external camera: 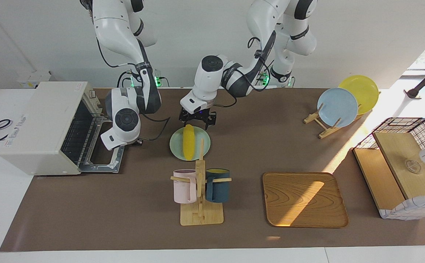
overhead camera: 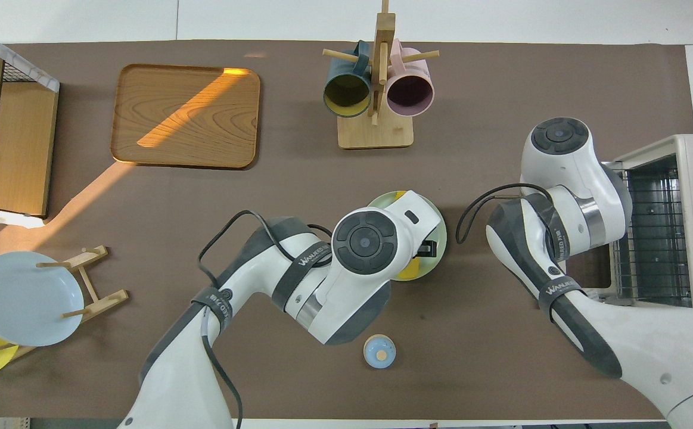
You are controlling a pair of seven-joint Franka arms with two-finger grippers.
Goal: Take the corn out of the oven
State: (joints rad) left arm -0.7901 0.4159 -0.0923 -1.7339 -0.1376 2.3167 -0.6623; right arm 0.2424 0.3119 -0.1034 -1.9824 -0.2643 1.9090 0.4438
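Observation:
The corn (external camera: 188, 141), a bright yellow cob, lies on a pale green plate (external camera: 177, 151) in the middle of the table, outside the oven. My left gripper (external camera: 197, 119) hangs open just above the end of the corn nearer to the robots, holding nothing. In the overhead view the left hand covers most of the plate (overhead camera: 437, 217), and only bits of the corn (overhead camera: 409, 271) show. The off-white oven (external camera: 40, 124) stands at the right arm's end of the table, its door (external camera: 104, 160) folded down flat and its wire rack (external camera: 79, 133) bare. My right gripper (external camera: 114, 143) is low, just beyond the outer edge of the open door.
A wooden mug rack (external camera: 200, 197) with a pink and a dark blue mug stands farther from the robots than the plate. Beside it lies a wooden tray (external camera: 303, 199). A plate stand (external camera: 338, 106) and a wire basket (external camera: 406, 164) are at the left arm's end. A small blue round lid (overhead camera: 379, 350) lies near the robots.

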